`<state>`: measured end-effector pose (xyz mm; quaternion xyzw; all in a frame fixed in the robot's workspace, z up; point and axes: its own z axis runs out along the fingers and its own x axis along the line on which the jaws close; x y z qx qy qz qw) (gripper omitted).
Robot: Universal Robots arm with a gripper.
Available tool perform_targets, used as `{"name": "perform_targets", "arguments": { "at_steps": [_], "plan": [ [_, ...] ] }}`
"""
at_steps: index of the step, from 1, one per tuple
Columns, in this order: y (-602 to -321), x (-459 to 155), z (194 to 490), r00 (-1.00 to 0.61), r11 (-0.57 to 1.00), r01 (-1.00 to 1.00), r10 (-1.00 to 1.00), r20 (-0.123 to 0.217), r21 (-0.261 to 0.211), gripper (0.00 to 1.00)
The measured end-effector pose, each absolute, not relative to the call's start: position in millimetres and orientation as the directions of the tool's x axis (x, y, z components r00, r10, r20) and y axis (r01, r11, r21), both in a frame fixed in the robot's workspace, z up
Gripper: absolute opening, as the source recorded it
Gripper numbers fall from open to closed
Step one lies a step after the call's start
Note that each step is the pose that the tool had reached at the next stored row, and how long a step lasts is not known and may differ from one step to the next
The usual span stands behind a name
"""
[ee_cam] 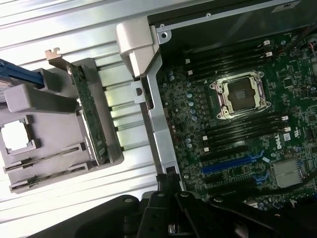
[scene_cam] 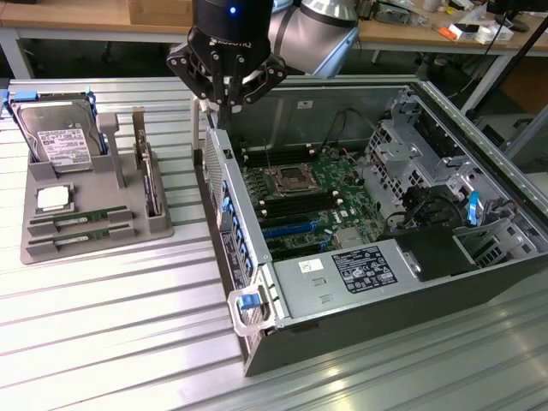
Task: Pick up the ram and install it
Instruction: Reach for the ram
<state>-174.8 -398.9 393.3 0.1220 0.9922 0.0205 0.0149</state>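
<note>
1. Black robot hand (scene_cam: 232, 104) hangs with its fingers pressed together and nothing pinched between them. It is above the side wall of the open dark-grey computer case (scene_cam: 411, 295). In the wrist view the hand (ee_cam: 168, 186) sits over that wall's rim, between the tray and the board.
2. Two long, narrow green circuit-board sticks lie flat in parallel slots of the grey moulded plastic tray (scene_cam: 94, 248). The tray stands on the ribbed aluminium bench (scene_cam: 103, 342), at the exterior view's left. The first ram stick (scene_cam: 81, 220) is nearer the tray's middle, and the second ram stick (scene_cam: 83, 235) lies just beside it, towards the tray's front lip.
3. The same tray carries a square silver CPU chip (scene_cam: 53, 199), a large silver hard drive with a white label (scene_cam: 60, 141) and a green expansion card (scene_cam: 152, 184) standing on edge.
4. Inside the case lies the green motherboard (scene_cam: 308, 205), with an open silver CPU socket (ee_cam: 240, 94). Long black memory slots (ee_cam: 233, 133) run on both sides of the socket and look empty.
5. Judged from this, the pick-up is the step in hand and is not yet made, since both sticks rest in the tray, well apart from the fingers.
6. A grasp would call for the fingers to spread and line up squarely with one stick. They would have to close on the thin board without catching the slot walls or the neighbouring stick. Seating it would probably demand exact alignment with a black slot and a straight push.
</note>
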Motion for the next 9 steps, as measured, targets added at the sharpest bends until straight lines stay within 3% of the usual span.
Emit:
{"name": "perform_targets", "arguments": {
  "at_steps": [9],
  "plan": [
    [-399,-187,393,-0.970,0.969,0.241,0.243,-0.024,0.044,0.11]
  ]
}}
